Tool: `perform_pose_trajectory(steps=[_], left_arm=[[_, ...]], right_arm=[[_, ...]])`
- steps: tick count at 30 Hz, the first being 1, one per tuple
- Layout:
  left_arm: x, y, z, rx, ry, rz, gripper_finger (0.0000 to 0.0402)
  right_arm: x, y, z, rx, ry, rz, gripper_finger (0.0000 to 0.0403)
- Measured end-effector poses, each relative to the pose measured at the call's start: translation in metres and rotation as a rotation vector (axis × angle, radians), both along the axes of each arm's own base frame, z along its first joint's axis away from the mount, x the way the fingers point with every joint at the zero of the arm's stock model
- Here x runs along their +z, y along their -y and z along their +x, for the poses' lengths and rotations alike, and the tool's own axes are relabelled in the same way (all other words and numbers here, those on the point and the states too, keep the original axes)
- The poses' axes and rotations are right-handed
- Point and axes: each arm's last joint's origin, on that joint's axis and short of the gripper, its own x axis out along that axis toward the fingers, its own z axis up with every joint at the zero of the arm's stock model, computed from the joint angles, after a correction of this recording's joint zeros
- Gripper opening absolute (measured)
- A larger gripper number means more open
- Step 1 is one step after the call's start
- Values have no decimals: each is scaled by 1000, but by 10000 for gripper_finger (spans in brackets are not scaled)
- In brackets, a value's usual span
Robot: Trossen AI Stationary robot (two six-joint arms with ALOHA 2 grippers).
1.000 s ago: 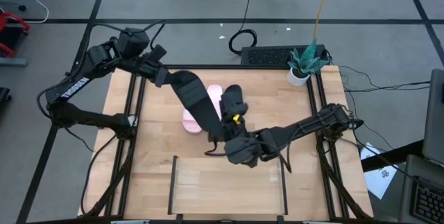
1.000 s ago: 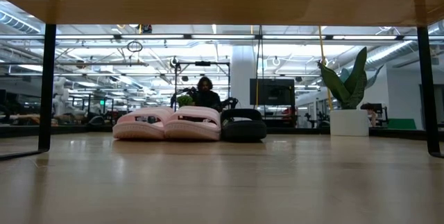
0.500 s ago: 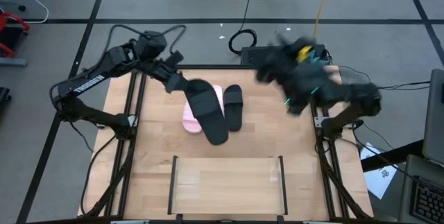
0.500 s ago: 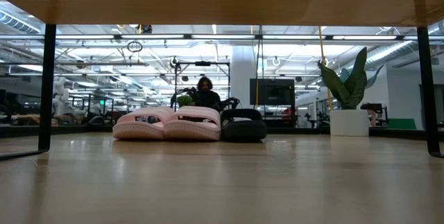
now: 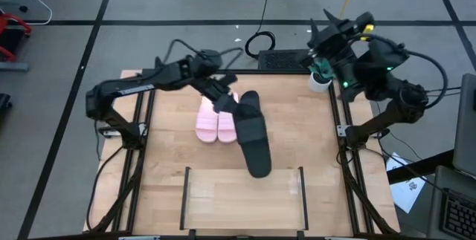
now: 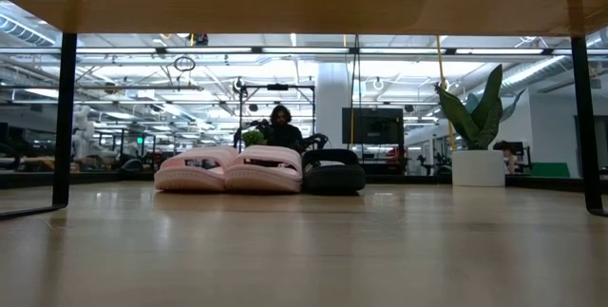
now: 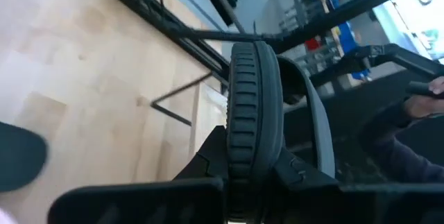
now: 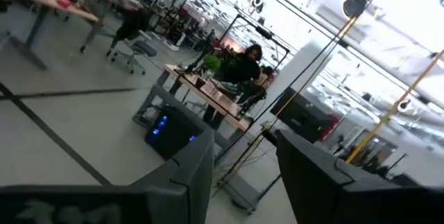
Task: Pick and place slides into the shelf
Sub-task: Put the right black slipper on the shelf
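We see the wooden tabletop, a person beyond at twelve o'clock; left gripper pinches a black slide, right gripper spread.

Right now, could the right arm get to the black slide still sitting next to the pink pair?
Probably yes, but not directly. The right end effector is raised beyond the table's back corner, and the left end effector holds another black slide over that resting black slide.

Two dark jointed arms; black cables; green lights.
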Motion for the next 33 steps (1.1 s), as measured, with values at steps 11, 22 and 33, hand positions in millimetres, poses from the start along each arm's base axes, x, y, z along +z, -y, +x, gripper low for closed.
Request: perform_pose_trajectory(steps=[11, 22, 33], left_arm=[[-16, 28, 43, -103, 88, -61, 24], [-28, 49, 69, -90, 165, -62, 24], [-54, 65, 88, -137, 114, -97, 24]], right_arm=[[-16, 19, 31, -94, -165, -30, 146], [-16, 40, 30, -134, -91, -19, 146], [-10, 63, 22, -217, -36, -27, 146]])
